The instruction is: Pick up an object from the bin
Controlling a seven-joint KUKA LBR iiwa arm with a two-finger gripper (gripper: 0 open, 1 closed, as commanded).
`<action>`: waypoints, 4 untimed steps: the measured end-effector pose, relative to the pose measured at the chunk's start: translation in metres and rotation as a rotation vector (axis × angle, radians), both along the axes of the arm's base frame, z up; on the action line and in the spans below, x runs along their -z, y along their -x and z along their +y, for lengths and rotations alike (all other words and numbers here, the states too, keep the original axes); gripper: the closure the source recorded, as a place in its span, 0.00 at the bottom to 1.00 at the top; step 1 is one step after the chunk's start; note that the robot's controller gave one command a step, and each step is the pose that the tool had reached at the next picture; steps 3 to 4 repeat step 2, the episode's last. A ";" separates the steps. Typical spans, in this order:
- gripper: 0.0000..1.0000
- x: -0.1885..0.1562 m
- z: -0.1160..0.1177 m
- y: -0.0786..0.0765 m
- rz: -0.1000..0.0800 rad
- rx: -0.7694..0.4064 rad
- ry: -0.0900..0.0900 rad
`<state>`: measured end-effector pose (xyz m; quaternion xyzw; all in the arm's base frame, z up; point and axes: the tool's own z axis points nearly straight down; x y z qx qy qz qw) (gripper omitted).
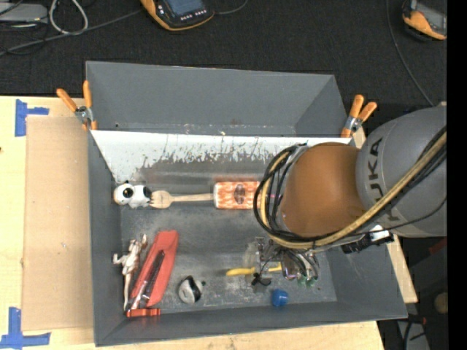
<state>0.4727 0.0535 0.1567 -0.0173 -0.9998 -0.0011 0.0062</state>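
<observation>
My gripper (pixel 283 264) hangs low over the bin's front right part, just below the arm's orange cover. A thin yellow stick-like thing (pixel 239 272) lies on the floor at its left side, one end reaching under it. A small blue cap (pixel 279 297) rests just in front of the gripper, apart from it. Something small and green (pixel 306 281) peeks out at its right side; what it is I cannot tell.
A wooden brush with an orange patterned head (pixel 235 195) lies across the middle, with a separate white-and-black toy at its handle's end. At the front left lie a red tool (pixel 156 271), a small pale figure (pixel 130 257) and a grey round piece (pixel 190 290).
</observation>
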 end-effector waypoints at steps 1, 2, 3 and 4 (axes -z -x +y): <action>1.00 -0.026 0.000 0.001 0.006 0.000 0.000; 1.00 -0.044 -0.001 0.000 0.002 0.000 0.000; 1.00 -0.044 -0.001 0.000 0.002 0.000 0.000; 1.00 -0.044 -0.001 0.000 0.002 0.000 0.000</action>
